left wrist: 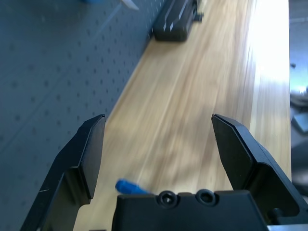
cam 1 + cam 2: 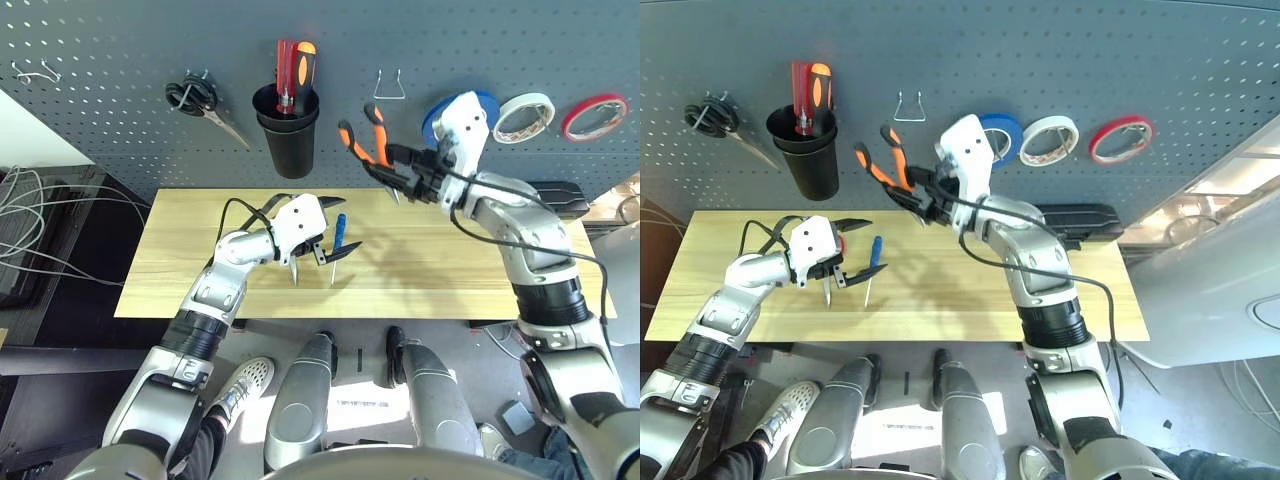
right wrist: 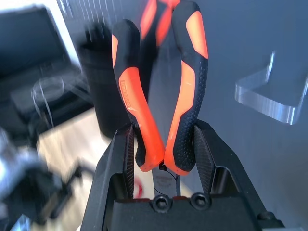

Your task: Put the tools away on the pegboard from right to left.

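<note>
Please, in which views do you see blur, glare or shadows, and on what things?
Right wrist view: the pliers between the fingers are sharp, while the black cup and the table behind are blurred. Left wrist view: the table is smeared, with white glare along its far edge. Left eye view: the arms cast soft shadows on the wood near the blue screwdriver.

Tape rolls on the pegboard point(image 2: 120, 40): three, namely one blue tape roll point(image 2: 1002, 130), one white tape roll point(image 2: 524, 117) at its 3 o'clock, one red tape roll point(image 2: 594, 116) furthest toward 3 o'clock.
Pliers: one, orange-and-black-handled pliers point(image 2: 365, 135).
Scissors: one pair, black-handled scissors point(image 2: 203, 104), hung toward 9 o'clock of the cup.
Black cup holder point(image 2: 287, 122): one, with two handled tools point(image 2: 295, 72) standing in it.
Small blue-handled screwdriver point(image 2: 338, 240): one, on the table point(image 2: 450, 270).
Empty metal hooks: two, one point(image 2: 388, 85) at 12 o'clock of the pliers, one point(image 2: 35, 72) far toward 9 o'clock.
Black case point(image 2: 1080, 221): one.
</note>
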Tool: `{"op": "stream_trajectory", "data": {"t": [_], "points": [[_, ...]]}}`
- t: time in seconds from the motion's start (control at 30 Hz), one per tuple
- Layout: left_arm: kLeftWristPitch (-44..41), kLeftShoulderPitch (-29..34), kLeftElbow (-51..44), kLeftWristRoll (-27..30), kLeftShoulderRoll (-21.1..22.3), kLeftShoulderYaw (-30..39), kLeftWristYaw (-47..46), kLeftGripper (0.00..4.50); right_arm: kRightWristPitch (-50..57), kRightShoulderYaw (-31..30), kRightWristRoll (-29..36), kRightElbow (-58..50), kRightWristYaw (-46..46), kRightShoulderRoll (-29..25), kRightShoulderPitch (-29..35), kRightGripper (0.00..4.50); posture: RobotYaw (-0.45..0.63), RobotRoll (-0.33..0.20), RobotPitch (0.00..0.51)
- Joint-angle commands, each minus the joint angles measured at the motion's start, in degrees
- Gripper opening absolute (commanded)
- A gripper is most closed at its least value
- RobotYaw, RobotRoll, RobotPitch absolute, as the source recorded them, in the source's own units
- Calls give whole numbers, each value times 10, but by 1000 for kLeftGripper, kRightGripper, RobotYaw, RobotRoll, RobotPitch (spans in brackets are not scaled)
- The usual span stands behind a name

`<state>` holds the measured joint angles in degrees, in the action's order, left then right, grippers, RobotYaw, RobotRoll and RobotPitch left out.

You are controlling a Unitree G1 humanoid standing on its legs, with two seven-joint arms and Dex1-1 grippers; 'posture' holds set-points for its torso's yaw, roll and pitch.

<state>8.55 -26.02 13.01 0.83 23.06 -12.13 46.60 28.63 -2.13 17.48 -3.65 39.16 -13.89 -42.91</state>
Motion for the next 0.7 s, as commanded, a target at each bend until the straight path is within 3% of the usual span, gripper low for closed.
{"op": "stream_trajectory", "data": {"t": [0.03, 0.43, 0.7], "points": [[-5, 0, 2, 2, -4, -1, 0, 4500, -15, 17, 21, 1, -13, 12, -26, 1897, 157, 0, 276], [2, -10, 20, -3, -10, -4, 2, 4500, -148, 41, 1, 50, -81, 51, -128, 1897, 152, 0, 275], [6, -13, 29, -6, -10, -4, 2, 4500, -313, 12, -74, 142, -82, 46, -171, 1897, 155, 0, 277]]}}
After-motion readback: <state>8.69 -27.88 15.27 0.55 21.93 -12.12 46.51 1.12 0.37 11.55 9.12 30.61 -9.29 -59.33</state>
